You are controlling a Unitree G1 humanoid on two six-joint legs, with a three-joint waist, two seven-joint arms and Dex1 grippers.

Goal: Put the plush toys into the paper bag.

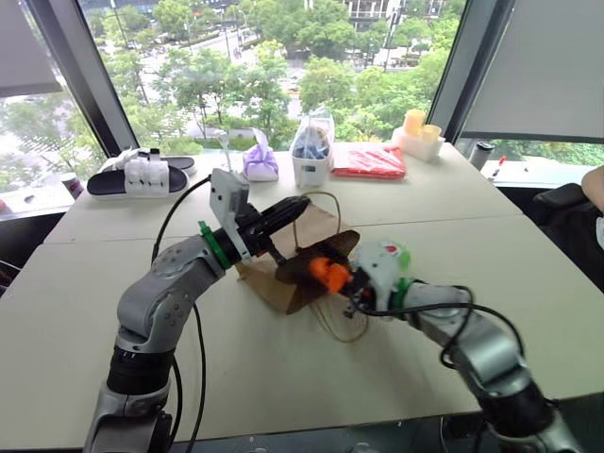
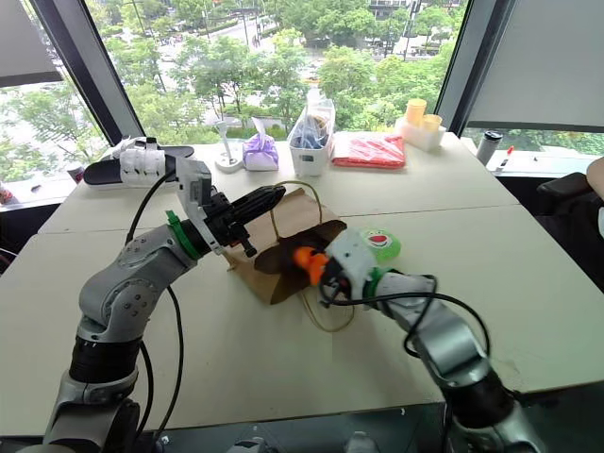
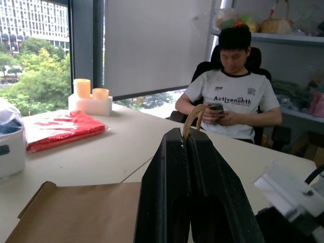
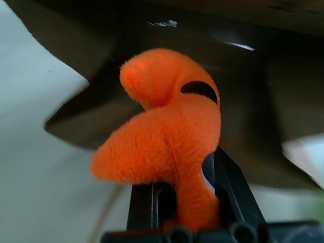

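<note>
Left eye view: pale table (image 1: 283,377) beneath tree-filled windows (image 1: 274,66).

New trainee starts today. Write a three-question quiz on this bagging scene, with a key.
1. True or false: the right gripper is shut on the orange plush toy.
2. What does the left gripper pinch?
A. the purple pouch
B. a handle of the paper bag
C. the red packet
3. Where is the green plush toy: inside the paper bag or on the table?

Key
1. True.
2. B: the handle loops up from between its closed fingers.
3. On the table, beside the bag's mouth.
</note>
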